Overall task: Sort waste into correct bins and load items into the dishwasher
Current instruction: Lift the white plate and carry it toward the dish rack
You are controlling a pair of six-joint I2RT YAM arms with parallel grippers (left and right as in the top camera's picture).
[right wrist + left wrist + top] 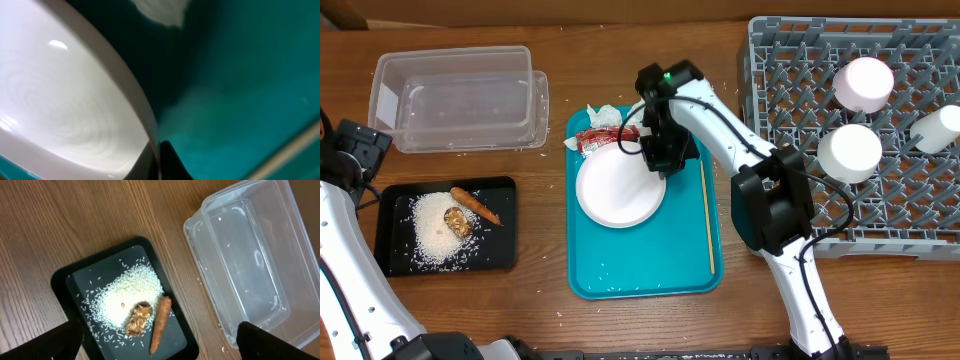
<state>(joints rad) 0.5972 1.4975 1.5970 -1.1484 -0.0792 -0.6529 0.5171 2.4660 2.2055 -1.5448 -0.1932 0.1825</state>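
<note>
Position check: the plate (612, 190) lies flat on the teal tray (650, 270), with its bulk to the left of my right gripper (660, 165), which is pinched on the plate's right rim. The dish rack (770, 70) stands right of the tray, so I judge the coming carry runs rightward, rim leading. My left gripper (358, 148) hangs spread wide at the far left, well apart. The right arm is nearer.

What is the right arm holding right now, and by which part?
The large white plate, pinched at its rim. The right gripper has its jaws shut on that edge, on the plate's side nearer the dish rack.
</note>
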